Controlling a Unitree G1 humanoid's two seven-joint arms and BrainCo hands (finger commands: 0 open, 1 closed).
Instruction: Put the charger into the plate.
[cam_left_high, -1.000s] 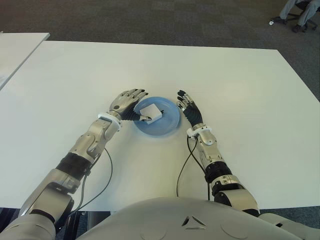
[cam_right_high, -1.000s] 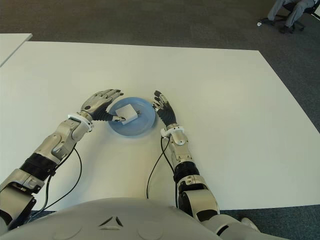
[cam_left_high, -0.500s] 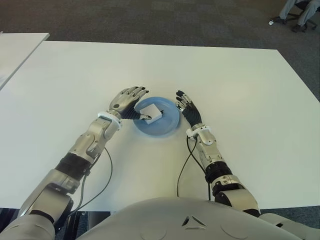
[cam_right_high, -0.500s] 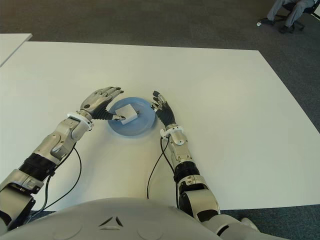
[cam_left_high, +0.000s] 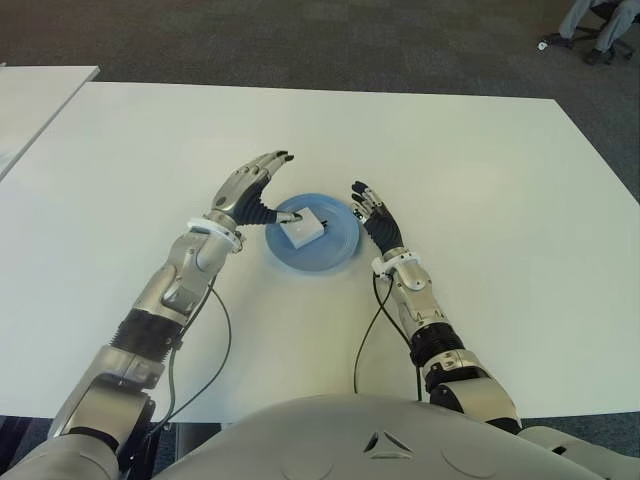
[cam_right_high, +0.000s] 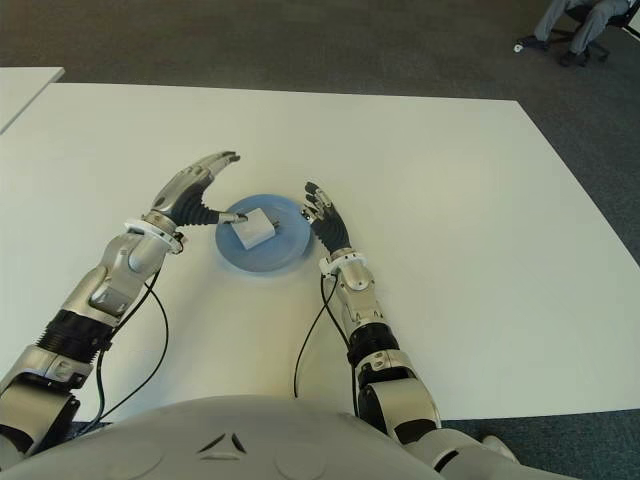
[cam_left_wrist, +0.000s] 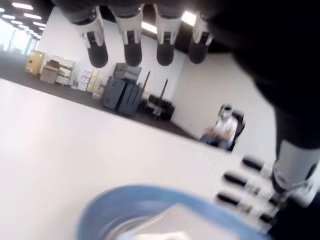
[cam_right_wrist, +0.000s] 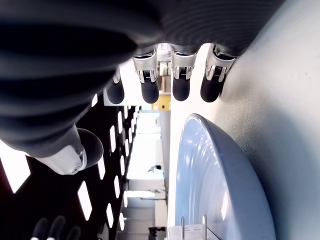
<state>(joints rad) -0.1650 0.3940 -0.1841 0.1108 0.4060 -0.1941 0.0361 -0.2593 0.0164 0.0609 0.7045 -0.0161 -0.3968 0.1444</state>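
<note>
the charger (cam_left_high: 301, 227) lies in the blue plate (cam_left_high: 340, 248) at the middle of the white table (cam_left_high: 480, 180). the left hand (cam_left_high: 248, 190) is at the plate's 9 o'clock, fingers spread, holding nothing, thumb tip near the charger. best now to lift that hand straight up and away without nudging the rim. the right hand (cam_left_high: 373, 213), released, shows at 3 o'clock. the charger is a small white block with two metal prongs.
</note>
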